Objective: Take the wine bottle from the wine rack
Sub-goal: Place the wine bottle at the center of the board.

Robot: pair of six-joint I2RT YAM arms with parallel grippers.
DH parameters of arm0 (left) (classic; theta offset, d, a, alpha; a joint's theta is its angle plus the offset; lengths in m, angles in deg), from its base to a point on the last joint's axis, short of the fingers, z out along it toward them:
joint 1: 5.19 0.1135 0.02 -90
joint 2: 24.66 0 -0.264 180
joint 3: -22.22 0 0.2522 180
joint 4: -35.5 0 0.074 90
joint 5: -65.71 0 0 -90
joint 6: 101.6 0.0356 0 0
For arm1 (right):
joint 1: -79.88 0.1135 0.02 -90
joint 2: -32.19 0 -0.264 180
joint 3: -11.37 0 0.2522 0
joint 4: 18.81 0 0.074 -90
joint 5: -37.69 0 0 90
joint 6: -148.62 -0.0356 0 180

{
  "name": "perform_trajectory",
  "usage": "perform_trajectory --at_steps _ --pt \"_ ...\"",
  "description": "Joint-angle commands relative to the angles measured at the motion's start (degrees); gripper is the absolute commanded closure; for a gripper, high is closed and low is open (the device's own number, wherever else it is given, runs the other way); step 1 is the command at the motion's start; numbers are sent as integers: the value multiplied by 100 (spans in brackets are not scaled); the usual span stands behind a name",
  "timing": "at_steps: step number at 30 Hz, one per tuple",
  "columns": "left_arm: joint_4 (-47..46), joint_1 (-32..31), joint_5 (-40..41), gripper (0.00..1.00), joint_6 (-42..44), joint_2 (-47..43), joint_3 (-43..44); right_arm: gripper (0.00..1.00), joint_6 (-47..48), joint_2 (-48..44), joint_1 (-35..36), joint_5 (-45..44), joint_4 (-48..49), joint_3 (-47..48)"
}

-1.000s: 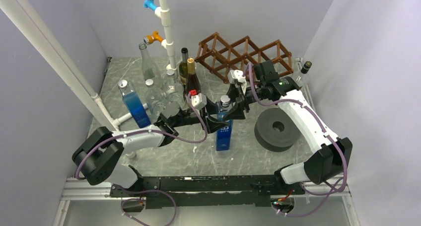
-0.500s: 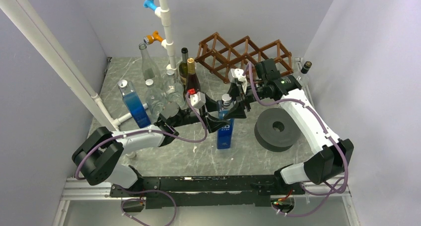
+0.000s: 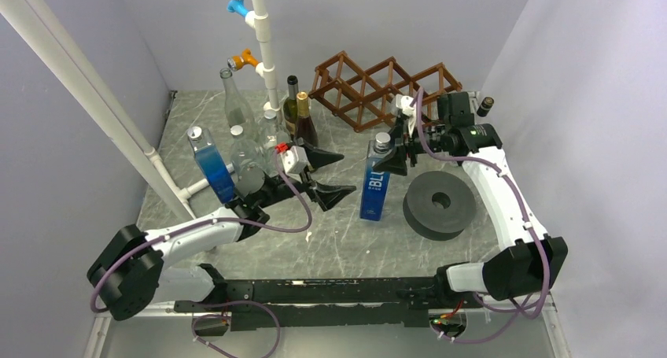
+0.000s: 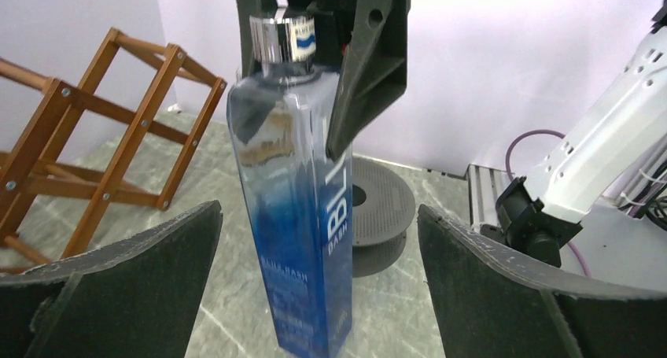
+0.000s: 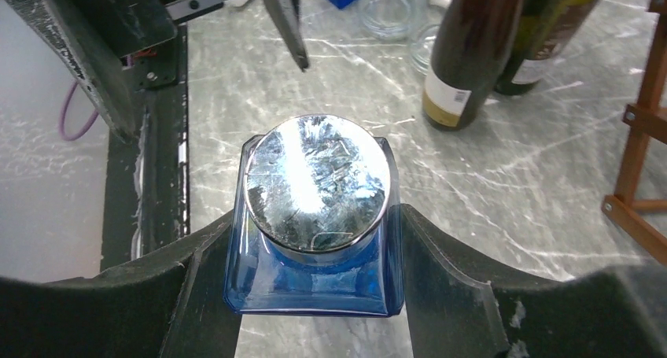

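From above, we see the wine rack (image 3: pixel 377 86) standing at the back of the table (image 3: pixel 315 240) with all its cells bare. The blue bottle (image 3: pixel 376 186) is off the rack, upright just in front of its middle. The right gripper (image 3: pixel 391 155) clamps that bottle at the shoulder, below the silver cap. The left gripper (image 3: pixel 348 173) is in front of the rack's left end, its 2 fingers spread wide and holding nothing. A grey ring (image 3: pixel 439 204) lies in front of the rack's right end, and 2 dark bottles (image 3: pixel 303 118) stand just beside the rack's left end.

In the left wrist view, we see the left gripper (image 4: pixel 318 216) gaping, a wide gap between each finger and the blue bottle (image 4: pixel 291 153). The rack (image 4: pixel 102 130) is behind and to the left. We cannot tell whether the bottle's base touches the table.

In the right wrist view, we look straight down on the silver cap (image 5: pixel 318 181). The right gripper (image 5: pixel 315 228) has 1 finger pressed against each side of the blue shoulder. A corner of the rack (image 5: pixel 641 138) shows at the right edge, with the dark bottles (image 5: pixel 472 51) near it.
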Motion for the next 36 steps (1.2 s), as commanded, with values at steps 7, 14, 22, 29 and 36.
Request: perform_trajectory --at_steps 7,14,22,29,36 --pt "1663 90 720 0 378 -1076 -461 100 -1230 -351 -555 -155 1671 126" --pt "2688 97 1019 0 692 -1755 -575 100 -2109 -276 -1021 -561 2708 33" --pt "2902 92 1263 1 665 -2425 -906 100 -2601 -61 -1423 -978 3382 15" --pt "2879 90 1392 1 579 -2737 -1211 100 -2615 60 -1673 -1245 3580 -26" --pt "2835 93 1486 1 526 -2917 -1406 100 -2617 94 -1876 -1520 3856 -213"
